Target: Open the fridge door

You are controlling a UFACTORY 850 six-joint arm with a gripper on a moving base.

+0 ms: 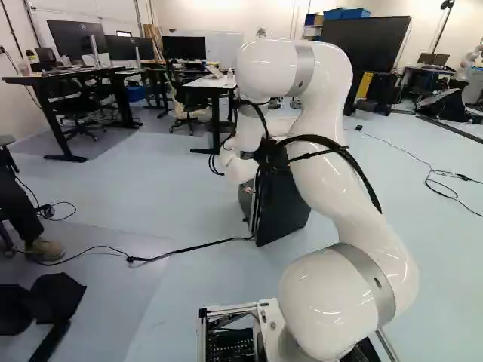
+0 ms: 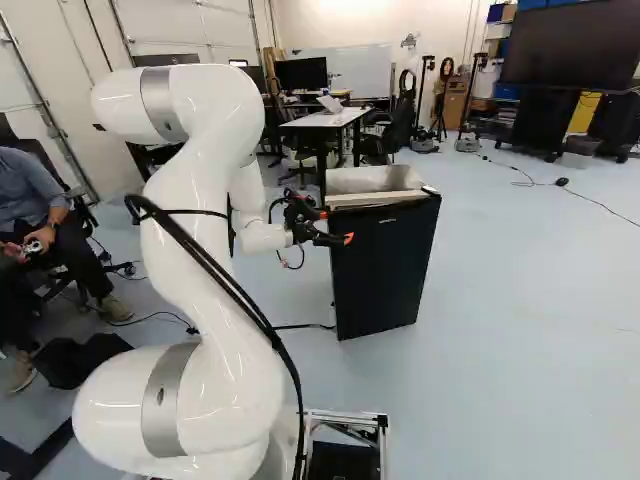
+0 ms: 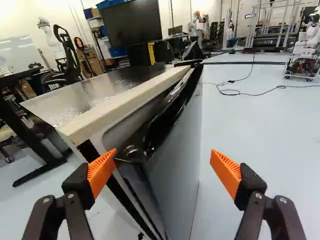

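My gripper is beside the top corner of the small black fridge in the right base view. In the wrist view the gripper stands open. One orange pad is close to the door's upper corner, on the side of the seam between door and cabinet; whether it touches is unclear. The other orange pad is out in front of the door's dark face. The door's edge lies between the fingers, not clamped. Along its top, the door stands close to the cabinet; I cannot tell whether it is ajar.
A cable runs over the floor to the fridge. A seated person is at the left of both base views. Desks and chairs stand behind the fridge. Another robot is farther off, and a big screen stands beyond the fridge.
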